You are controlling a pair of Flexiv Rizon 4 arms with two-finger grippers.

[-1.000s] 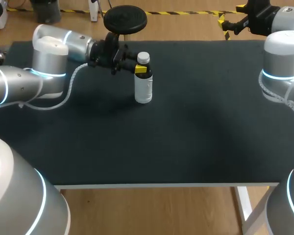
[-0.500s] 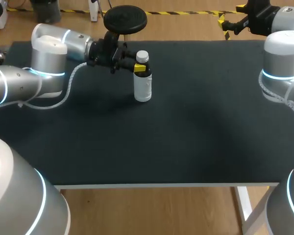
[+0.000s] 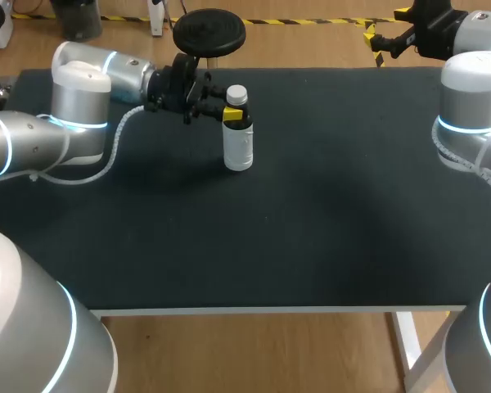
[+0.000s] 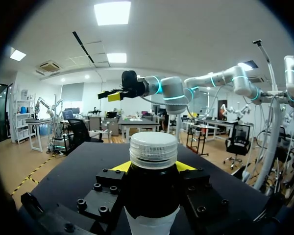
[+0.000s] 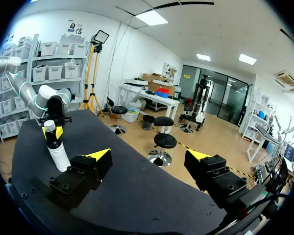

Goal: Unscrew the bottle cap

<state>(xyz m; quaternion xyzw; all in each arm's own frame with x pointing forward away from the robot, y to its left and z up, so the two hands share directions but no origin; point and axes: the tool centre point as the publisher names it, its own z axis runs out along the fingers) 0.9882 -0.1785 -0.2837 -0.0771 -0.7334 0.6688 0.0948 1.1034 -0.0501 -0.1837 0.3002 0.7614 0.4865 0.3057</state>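
A white bottle (image 3: pixel 238 146) with a dark neck and a white ribbed cap (image 3: pixel 236 94) stands upright on the black table (image 3: pixel 311 213), at the back left. My left gripper (image 3: pixel 232 115) comes in from the side and is shut on the dark neck just under the cap. In the left wrist view the cap (image 4: pixel 153 149) rises right above the gripper (image 4: pixel 152 169), whose yellow tips flank the neck. My right gripper (image 3: pixel 385 41) hangs open above the table's far right edge, well away from the bottle (image 5: pixel 56 149). Nothing is between the fingers of the right gripper (image 5: pixel 149 159).
A round black stool (image 3: pixel 209 33) stands just beyond the table's back edge, behind the bottle. The table's dark surface stretches bare from the bottle to the front edge (image 3: pixel 278 309) and to the right side.
The left gripper and the bottle in it have shifted very slightly to the left. The right arm has kept still.
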